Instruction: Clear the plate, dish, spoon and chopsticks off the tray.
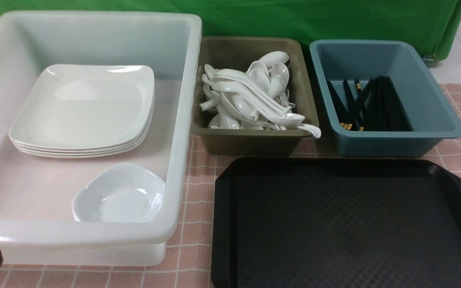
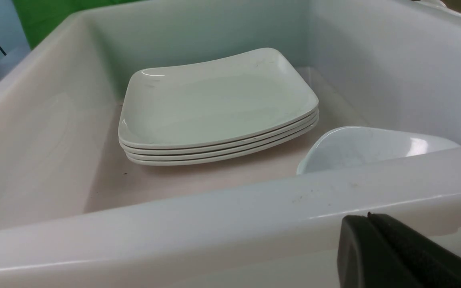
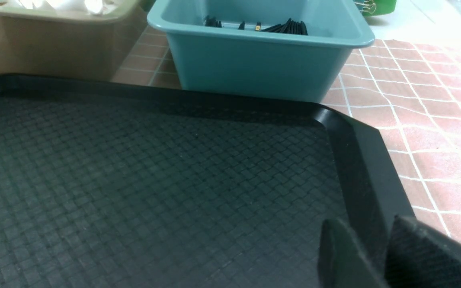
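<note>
Tray [image 1: 350, 224] bare; plate [image 1: 82, 106] and dish [image 1: 120, 196] in white bin [image 1: 182, 120] beside it. Glossy, slippery, fragile: grip rims. L gripper [image 2: 378, 248] closed, empty; R gripper [image 3: 378, 256] part-open, empty.

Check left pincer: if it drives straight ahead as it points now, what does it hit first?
Likely the near wall of the white bin, right ahead of the shut left pincer; depth unclear, and the dish sits just behind it.

Four white plates [image 1: 81, 107] sit in one stack. One small pale dish [image 1: 120, 194]. Three bins: one white [image 1: 182, 120], one olive [image 1: 250, 142], one blue [image 1: 394, 140]. One black tray [image 1: 350, 224]. A pile of white spoons [image 1: 254, 94] and a bundle of black chopsticks [image 1: 370, 106], both too tangled to count.
</note>
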